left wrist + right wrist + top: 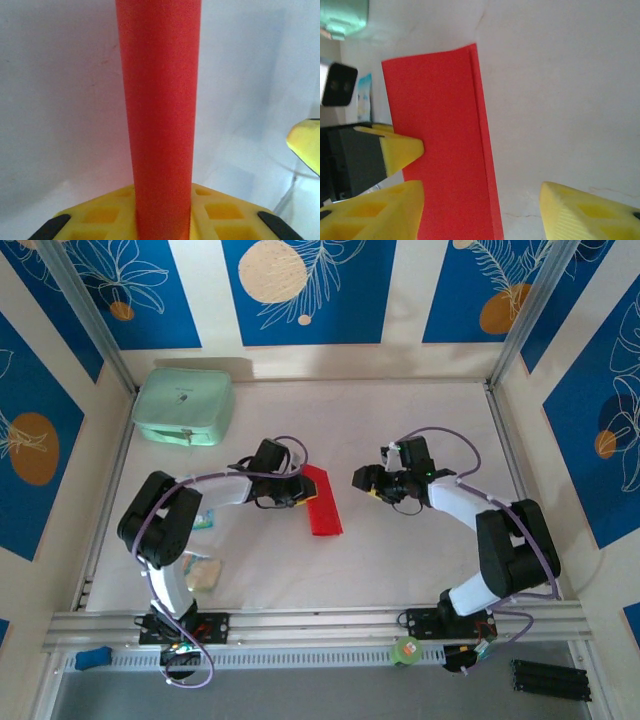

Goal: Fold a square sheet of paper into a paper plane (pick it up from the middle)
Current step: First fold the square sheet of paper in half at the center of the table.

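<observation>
Paper [325,510] (folded) in left claw [299,490]

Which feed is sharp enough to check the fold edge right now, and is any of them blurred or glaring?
Left wrist: red paper very close, a sharp band with clean edges. Right wrist: fold edge crisp, mint-green case in the corner soft. Top external: evenly lit, no glare, paper small.

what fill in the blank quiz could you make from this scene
1. The folded paper on the table is ___ in colour.
2. The left gripper is shut on the ___.
3. The right gripper has its jaws ___.
4. The mint-green case sits in the far ___ corner of the table.
Missing words: red; paper; open; left
</observation>
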Controlling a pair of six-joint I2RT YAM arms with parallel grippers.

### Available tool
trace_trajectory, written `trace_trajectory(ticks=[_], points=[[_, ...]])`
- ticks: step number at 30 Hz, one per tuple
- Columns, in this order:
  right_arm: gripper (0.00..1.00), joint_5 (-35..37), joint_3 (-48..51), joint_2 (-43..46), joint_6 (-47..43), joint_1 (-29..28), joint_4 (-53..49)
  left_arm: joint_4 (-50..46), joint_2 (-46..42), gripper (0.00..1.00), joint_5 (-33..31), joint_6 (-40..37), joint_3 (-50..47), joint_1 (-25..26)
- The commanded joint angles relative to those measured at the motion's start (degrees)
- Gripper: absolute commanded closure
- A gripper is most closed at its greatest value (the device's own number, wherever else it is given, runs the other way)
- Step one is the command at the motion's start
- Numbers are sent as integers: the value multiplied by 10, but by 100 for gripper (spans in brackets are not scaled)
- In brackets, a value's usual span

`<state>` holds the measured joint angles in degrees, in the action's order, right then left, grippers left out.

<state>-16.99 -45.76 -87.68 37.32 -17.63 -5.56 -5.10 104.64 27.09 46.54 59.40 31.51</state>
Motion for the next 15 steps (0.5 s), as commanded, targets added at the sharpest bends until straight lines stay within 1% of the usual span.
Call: trace_trajectory(ticks=[1, 5, 8, 12, 15], points=[[47, -1, -29, -27, 11, -24, -10, -111, 21, 73, -23, -93, 39, -1], [57, 2, -50, -60, 22, -43, -20, -136, 34, 74, -3, -137, 52, 1], [60, 2, -57, -74, 28, -58, -20, -148, 36, 74, 12, -164, 59, 1], [64, 8, -64, -88, 35, -80, -21, -174, 45, 74, 5, -187, 73, 2], [69, 9, -71, -102, 42, -92, -22, -181, 56, 74, 1, -186, 77, 2]])
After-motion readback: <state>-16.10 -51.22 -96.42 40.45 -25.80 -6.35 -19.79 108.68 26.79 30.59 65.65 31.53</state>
